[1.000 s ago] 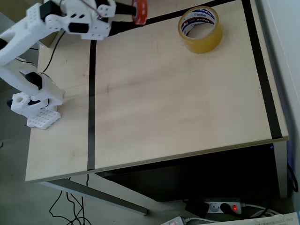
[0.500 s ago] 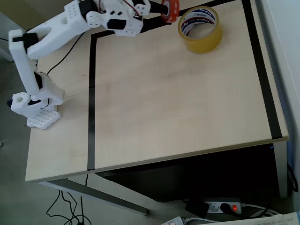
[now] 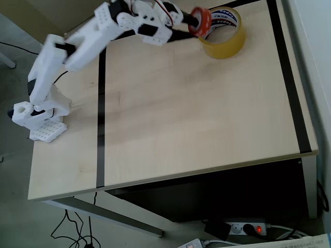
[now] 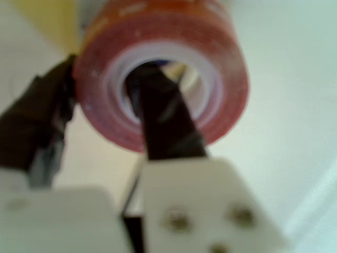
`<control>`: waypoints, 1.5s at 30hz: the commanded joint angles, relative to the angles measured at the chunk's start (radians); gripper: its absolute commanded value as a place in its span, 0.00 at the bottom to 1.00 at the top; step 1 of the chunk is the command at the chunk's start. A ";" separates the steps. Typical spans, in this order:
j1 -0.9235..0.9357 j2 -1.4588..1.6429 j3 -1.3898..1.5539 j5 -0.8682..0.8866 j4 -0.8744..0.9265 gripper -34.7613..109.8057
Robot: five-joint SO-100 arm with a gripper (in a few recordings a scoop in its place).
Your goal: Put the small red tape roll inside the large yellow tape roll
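Observation:
The small red tape roll (image 3: 199, 21) hangs above the table's far edge, held in my gripper (image 3: 194, 23), right beside the left rim of the large yellow tape roll (image 3: 223, 40). The yellow roll lies flat at the back right of the table, its printed white core facing up. In the wrist view the red roll (image 4: 210, 79) looms close and blurred: one dark finger (image 4: 163, 121) passes through its white core, the other (image 4: 37, 132) presses its outer side. A yellow patch (image 4: 50, 18) shows behind it.
Black tape lines (image 3: 101, 119) mark a rectangle on the pale wooden table (image 3: 196, 119). My white base (image 3: 39, 116) is clamped at the left edge. The right edge borders a white surface (image 3: 318, 62). A power strip (image 3: 243, 227) lies on the floor.
My arm has swung right along the table's far edge, carrying the red roll from the back left to the yellow roll's left rim.

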 commanded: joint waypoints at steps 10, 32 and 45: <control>0.051 0.002 -0.403 0.023 0.127 0.33; 0.089 0.146 -0.339 0.021 0.583 0.24; 0.110 1.190 0.792 0.025 0.462 0.24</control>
